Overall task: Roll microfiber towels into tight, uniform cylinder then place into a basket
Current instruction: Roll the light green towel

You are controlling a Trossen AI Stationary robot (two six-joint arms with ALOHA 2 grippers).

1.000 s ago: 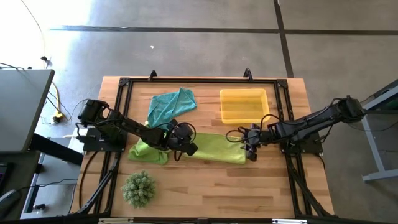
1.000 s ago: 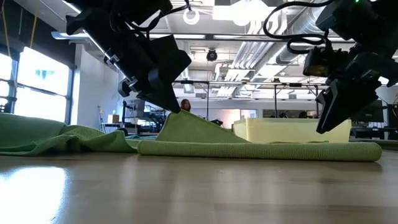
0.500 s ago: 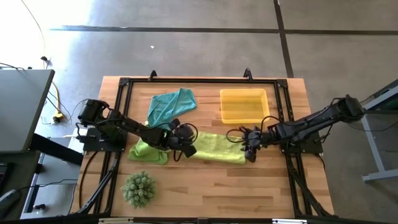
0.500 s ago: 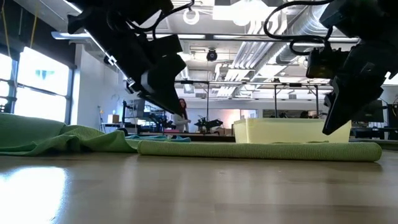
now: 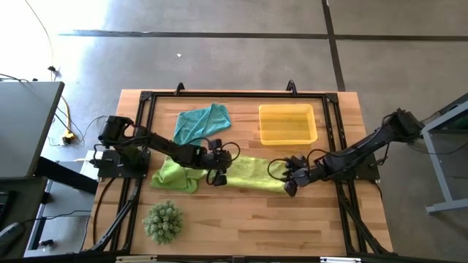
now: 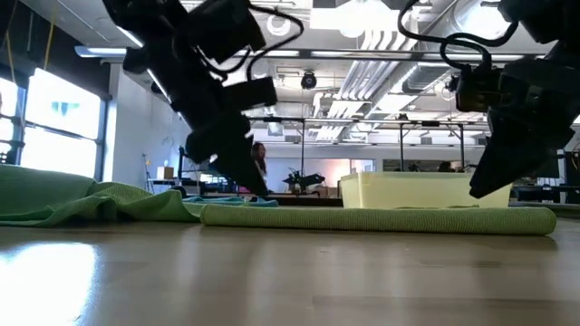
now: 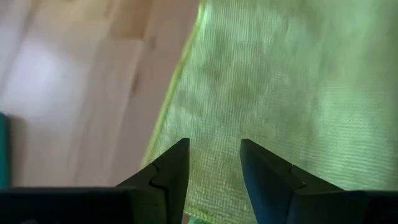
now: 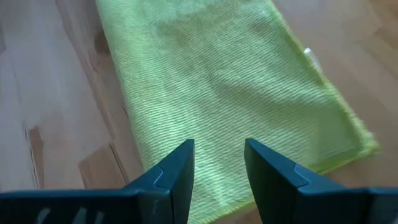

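Note:
A lime-green microfiber towel (image 5: 252,174) lies flat as a folded strip at mid-table. My left gripper (image 7: 214,167) stands open just over its left end (image 6: 227,214), fingers slanting down. My right gripper (image 8: 217,163) stands open over its right end (image 6: 535,217), clear of the cloth. A second lime towel (image 5: 174,177) lies crumpled to the left. A teal towel (image 5: 199,123) lies bunched at the far side. The yellow basket (image 5: 287,135) stands at the far right with nothing in it.
A spiky green ball plant (image 5: 162,221) sits near the front left corner. A black frame (image 5: 234,95) runs around the work area. Bare wood (image 5: 248,219) lies between the flat towel and the near edge.
My left gripper held up a fold of the flat lime towel near its left end, then opened and let go. The fold has dropped flat. The gripper has rolled and sunk a little over that end. My right gripper has rolled and gone toward the near edge, staying open.

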